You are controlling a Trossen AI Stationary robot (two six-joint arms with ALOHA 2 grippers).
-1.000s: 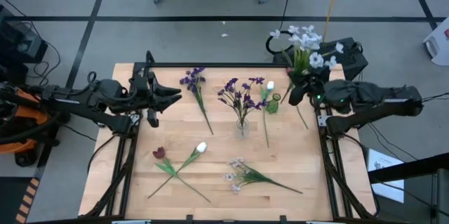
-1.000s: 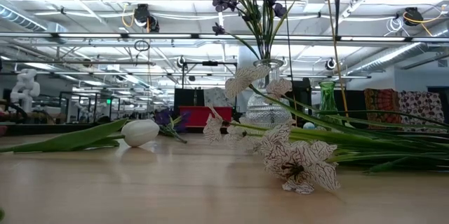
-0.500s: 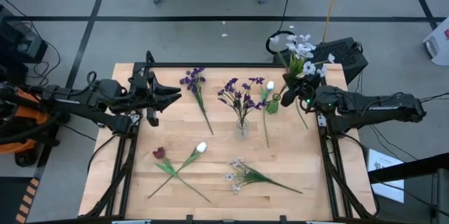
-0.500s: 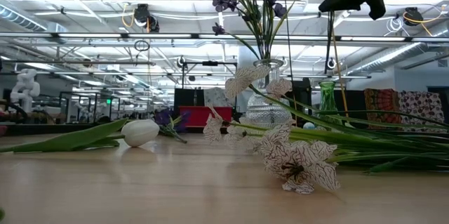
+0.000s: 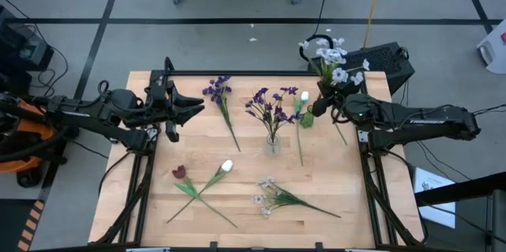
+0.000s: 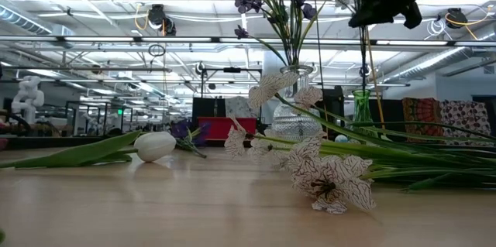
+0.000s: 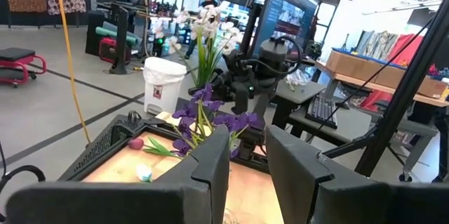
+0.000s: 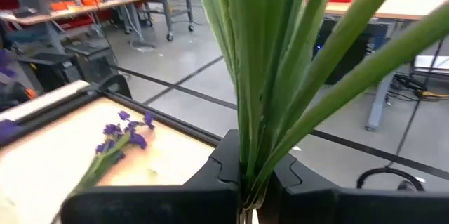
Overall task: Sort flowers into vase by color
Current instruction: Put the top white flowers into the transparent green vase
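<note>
1. Right gripper (image 5: 320, 107), right of centre in the high view: clenched on the stems of a white-blue sprig (image 5: 332, 56), blossoms fanned out above the table's far right corner.
2. Right wrist view: green stems and leaves (image 8: 259, 76) pinched between the two dark fingers (image 8: 224, 168).
3. Low view, upper right: the same gripper (image 6: 380, 3) raised high above the table, stem (image 6: 364, 53) hanging straight down from it near the green vase (image 6: 362, 108).
4. Clear glass vase (image 5: 273, 141), centre of the high view: upright, holding purple sprigs (image 5: 269, 106).
5. Green vase (image 5: 307, 118), just right of the clear one: empty, a white tulip bud (image 5: 304, 95) lying flat beside it.
6. Loose purple sprig (image 5: 217, 90), upper centre-left of the high view: lying flat on the wooden table (image 5: 158, 204).
7. Dark red tulip bud (image 5: 179, 172) and a second white tulip bud (image 5: 228, 166), lower left of the high view: lying flat, stems crossing.
8. Second white-blue sprig (image 5: 273, 197), lower centre of the high view: lying flat; large in the low view's foreground (image 6: 333, 181).
9. Left gripper (image 5: 198, 107), upper left of the high view: fingers (image 7: 210, 168) parted, gripping nothing, raised beside the table's left edge, apart from the loose purple sprig.
</note>
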